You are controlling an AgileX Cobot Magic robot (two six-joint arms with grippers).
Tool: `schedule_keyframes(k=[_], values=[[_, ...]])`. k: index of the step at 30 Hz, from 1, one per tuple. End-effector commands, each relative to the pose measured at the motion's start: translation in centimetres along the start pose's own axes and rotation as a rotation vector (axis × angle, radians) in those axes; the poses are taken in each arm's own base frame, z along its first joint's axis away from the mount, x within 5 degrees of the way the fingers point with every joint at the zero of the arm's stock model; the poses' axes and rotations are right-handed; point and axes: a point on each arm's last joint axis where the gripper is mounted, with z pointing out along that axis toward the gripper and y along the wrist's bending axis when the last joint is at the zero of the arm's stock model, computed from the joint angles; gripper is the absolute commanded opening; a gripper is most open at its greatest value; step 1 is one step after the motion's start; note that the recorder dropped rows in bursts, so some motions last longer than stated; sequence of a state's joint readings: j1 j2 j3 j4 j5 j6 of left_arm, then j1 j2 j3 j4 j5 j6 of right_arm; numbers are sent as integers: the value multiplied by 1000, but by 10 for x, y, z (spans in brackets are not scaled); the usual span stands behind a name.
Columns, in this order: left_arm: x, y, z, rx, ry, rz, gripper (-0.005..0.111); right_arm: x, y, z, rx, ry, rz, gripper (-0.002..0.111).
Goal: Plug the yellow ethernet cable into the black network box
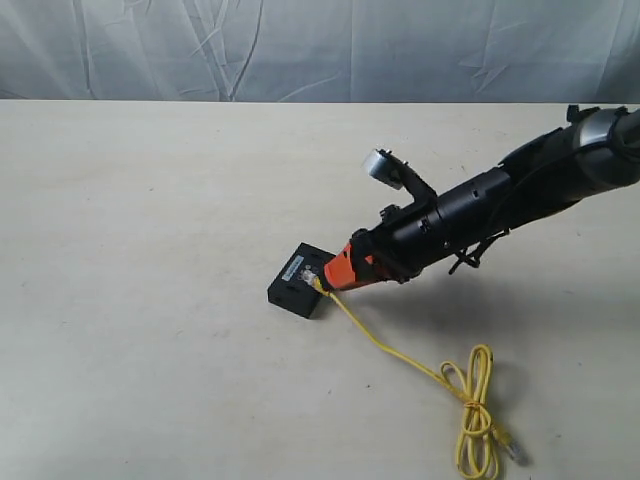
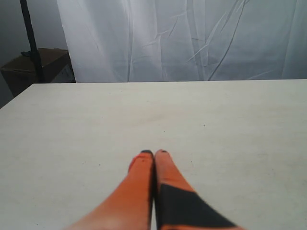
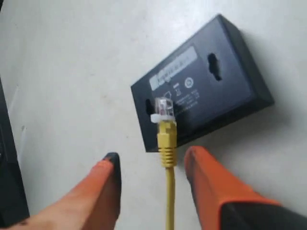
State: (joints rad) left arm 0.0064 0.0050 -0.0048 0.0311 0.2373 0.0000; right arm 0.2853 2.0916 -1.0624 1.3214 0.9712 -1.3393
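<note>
Now our right gripper (image 3: 153, 155) stands spread either side of the yellow ethernet cable (image 3: 167, 139), whose clear plug (image 3: 164, 106) rests on the black network box (image 3: 216, 91) at mid-frame. If it is unseated, we fear the cable's springiness may drag it off. Our left gripper (image 2: 153, 153) is pressed together, empty.

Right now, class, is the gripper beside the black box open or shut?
Open. The right gripper has its fingers apart, one either side of the yellow cable, with a gap showing on both sides.
</note>
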Motion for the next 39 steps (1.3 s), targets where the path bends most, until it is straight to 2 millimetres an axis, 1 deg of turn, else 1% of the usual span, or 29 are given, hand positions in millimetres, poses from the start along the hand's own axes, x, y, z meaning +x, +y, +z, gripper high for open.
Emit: schedule_keyframes(k=[1, 5, 9, 11, 15, 18, 23, 28, 31, 33, 34, 35, 36, 38, 39], values=[[2, -1, 0, 10, 2, 2, 0, -10, 18, -24, 105, -2, -127, 45], [2, -1, 0, 10, 2, 2, 0, -4, 31, -25, 214, 68, -203, 45], [2, -1, 0, 10, 2, 2, 0, 3, 46, -11, 387, 45, -292, 45], [2, -1, 0, 10, 2, 2, 0, 8, 54, -5, 444, 40, -338, 45], [2, -1, 0, 10, 2, 2, 0, 16, 76, 8, 551, 11, -449, 45], [2, -1, 0, 10, 2, 2, 0, 24, 93, 18, 600, -15, -511, 45], [2, -1, 0, 10, 2, 2, 0, 37, 114, 39, 706, -61, -639, 45], [2, -1, 0, 10, 2, 2, 0, 46, 134, 52, 784, -122, -718, 45], [2, -1, 0, 10, 2, 2, 0, 49, 140, 53, 875, -137, -751, 45], [2, -1, 0, 10, 2, 2, 0, 51, 137, 50, 956, -107, -732, 45], [2, -1, 0, 10, 2, 2, 0, 53, 135, 47, 998, -76, -717, 45], [2, -1, 0, 10, 2, 2, 0, 54, 133, 45, 1030, -50, -663, 45], [2, -1, 0, 10, 2, 2, 0, 51, 131, 40, 1085, -15, -679, 45], [2, -1, 0, 10, 2, 2, 0, 46, 128, 30, 1221, -17, -685, 45], [2, -1, 0, 10, 2, 2, 0, 44, 129, 27, 1262, -26, -680, 45]])
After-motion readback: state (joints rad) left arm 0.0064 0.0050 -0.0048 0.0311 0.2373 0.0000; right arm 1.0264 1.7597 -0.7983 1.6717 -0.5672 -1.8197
